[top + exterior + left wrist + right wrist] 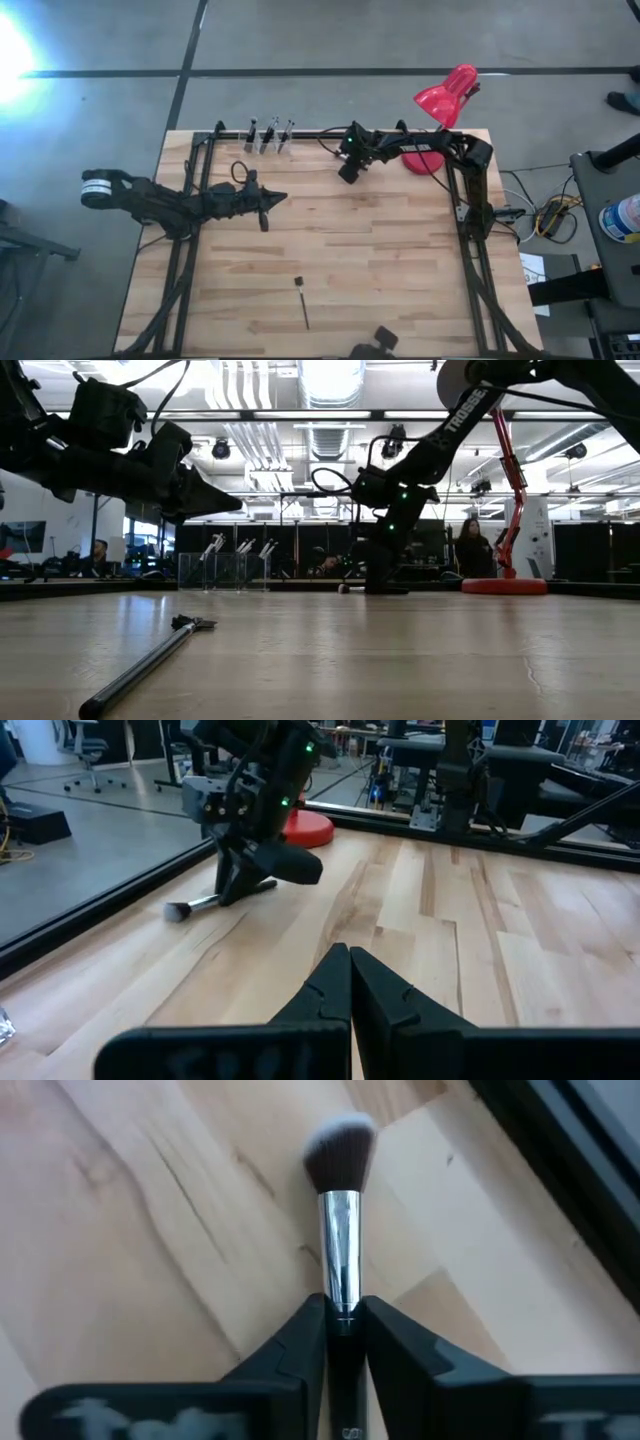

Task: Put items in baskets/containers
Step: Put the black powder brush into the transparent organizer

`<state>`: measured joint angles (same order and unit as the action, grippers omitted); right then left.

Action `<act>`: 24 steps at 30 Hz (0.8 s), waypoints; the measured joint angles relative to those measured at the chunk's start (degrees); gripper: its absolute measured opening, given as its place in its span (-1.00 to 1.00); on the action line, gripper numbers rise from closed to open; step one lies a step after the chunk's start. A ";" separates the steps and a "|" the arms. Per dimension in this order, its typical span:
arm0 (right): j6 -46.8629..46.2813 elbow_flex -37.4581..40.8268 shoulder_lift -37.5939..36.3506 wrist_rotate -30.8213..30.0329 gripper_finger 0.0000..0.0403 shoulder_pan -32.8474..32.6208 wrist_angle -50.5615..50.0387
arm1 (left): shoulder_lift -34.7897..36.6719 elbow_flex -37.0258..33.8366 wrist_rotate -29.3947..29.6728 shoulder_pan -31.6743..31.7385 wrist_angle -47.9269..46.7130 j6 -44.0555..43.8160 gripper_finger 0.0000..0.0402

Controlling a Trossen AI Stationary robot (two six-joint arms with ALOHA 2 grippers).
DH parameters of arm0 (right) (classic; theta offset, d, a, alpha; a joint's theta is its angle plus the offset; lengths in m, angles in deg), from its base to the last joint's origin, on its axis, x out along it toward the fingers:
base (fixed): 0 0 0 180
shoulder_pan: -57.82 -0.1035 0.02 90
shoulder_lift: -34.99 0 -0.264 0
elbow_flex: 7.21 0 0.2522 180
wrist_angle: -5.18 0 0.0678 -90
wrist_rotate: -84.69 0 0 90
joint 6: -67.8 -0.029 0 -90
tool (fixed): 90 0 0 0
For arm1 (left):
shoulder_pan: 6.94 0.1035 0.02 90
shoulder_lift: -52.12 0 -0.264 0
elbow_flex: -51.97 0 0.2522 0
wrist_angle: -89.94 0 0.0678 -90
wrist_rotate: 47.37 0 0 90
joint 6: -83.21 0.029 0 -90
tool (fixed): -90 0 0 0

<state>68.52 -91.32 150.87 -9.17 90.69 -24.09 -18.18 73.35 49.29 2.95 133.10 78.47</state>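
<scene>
A makeup brush (340, 1220) with a silver ferrule and dark, pale-tipped bristles sticks out of my shut right gripper (342, 1305), near the table's far edge (348, 172). Its bristle end (178, 910) is down at the tabletop. The clear containers (268, 135) stand at the far edge with several brushes upright in them. Another dark brush (302, 300) lies flat near the table's near edge. My left gripper (275, 197) hovers shut above the table, left of centre, touching nothing. My right gripper pinches the brush by its dark handle (342, 1342), just behind the silver ferrule, between the two fingers (300, 1350). The brush runs across the fingers and sticks out on both sides of them. The fingers slant down at the table; the bristle end (178, 910) is at the wood.
A red desk lamp (445, 100) stands with its base (425, 160) at the far right corner, just behind my right arm. Black frame rails (465, 220) run along the table's left, right and far sides. Bare wood lies between the two grippers and the near brush.
</scene>
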 joint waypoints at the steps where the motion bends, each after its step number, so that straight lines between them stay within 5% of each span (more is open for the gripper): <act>1: -0.33 0.02 -0.18 0.03 -0.69 -0.02 -0.72 | 0.00 0.00 0.00 0.00 0.00 -0.13 -1.00; 14: -1.95 4.95 -9.17 -4.34 -0.75 -4.80 -10.61 | 0.00 -0.37 0.00 2.80 0.02 -7.28 -1.00; 19: -6.37 14.55 -17.73 -5.60 -0.75 -9.64 -2.57 | 0.00 -0.37 -5.57 2.80 2.67 -8.88 -1.00; 24: -11.65 26.02 -26.80 -5.60 -0.75 -15.96 15.84 | -0.15 1.88 -10.90 1.91 0.73 -11.11 -1.00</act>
<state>56.86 -65.30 124.07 -14.77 74.73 -8.24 -18.33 75.23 38.39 4.86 133.83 67.37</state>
